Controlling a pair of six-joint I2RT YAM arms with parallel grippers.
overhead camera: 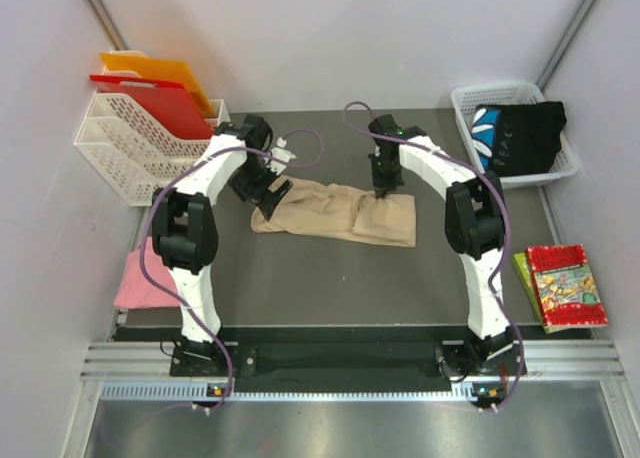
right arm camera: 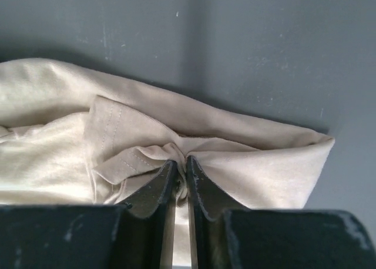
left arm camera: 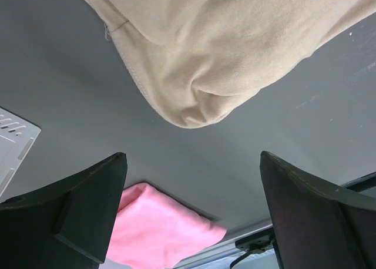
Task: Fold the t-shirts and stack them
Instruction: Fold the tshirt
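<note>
The beige t-shirt [overhead camera: 335, 213] lies crumpled in a long strip across the middle of the dark mat. My right gripper [overhead camera: 381, 191] is shut on a pinch of the beige cloth [right arm camera: 141, 157] near its right part. My left gripper [overhead camera: 268, 196] is open at the shirt's left end, and the beige cloth [left arm camera: 223, 51] lies just beyond its wide-apart fingers [left arm camera: 88, 210]. The pink t-shirt [overhead camera: 140, 276] lies folded at the mat's left edge and also shows in the left wrist view [left arm camera: 158, 231]. The black printed t-shirt [overhead camera: 520, 136] lies in the white basket [overhead camera: 470, 103].
A white rack [overhead camera: 130, 153] with red and orange boards [overhead camera: 150, 88] stands at the back left. A colourful packet [overhead camera: 563, 286] lies at the right edge. The metal rail [overhead camera: 340, 363] runs along the near side.
</note>
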